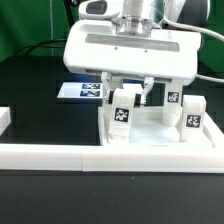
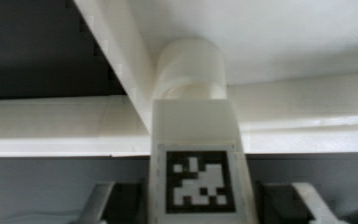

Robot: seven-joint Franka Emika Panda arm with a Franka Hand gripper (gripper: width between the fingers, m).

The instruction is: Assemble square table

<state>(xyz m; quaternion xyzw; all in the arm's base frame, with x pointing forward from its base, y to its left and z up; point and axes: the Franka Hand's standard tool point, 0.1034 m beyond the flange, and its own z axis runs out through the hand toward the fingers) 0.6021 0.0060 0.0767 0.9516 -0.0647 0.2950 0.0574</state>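
Observation:
The white square tabletop (image 1: 150,136) lies at the exterior view's right, just behind the rail. My gripper (image 1: 128,96) reaches down over its near-left corner and is shut on a white tagged leg (image 1: 122,112) that stands upright there. In the wrist view this leg (image 2: 197,140) sits between my two fingers (image 2: 115,202), with its far end at a round corner socket (image 2: 190,62) of the tabletop (image 2: 291,50). I cannot tell how deep it sits in the socket. Two more tagged legs (image 1: 172,98) (image 1: 193,117) stand upright at the tabletop's right side.
A long low white border rail (image 1: 60,155) runs along the front of the black table. The marker board (image 1: 82,91) lies flat behind it, left of the tabletop. A white block (image 1: 4,118) shows at the left edge.

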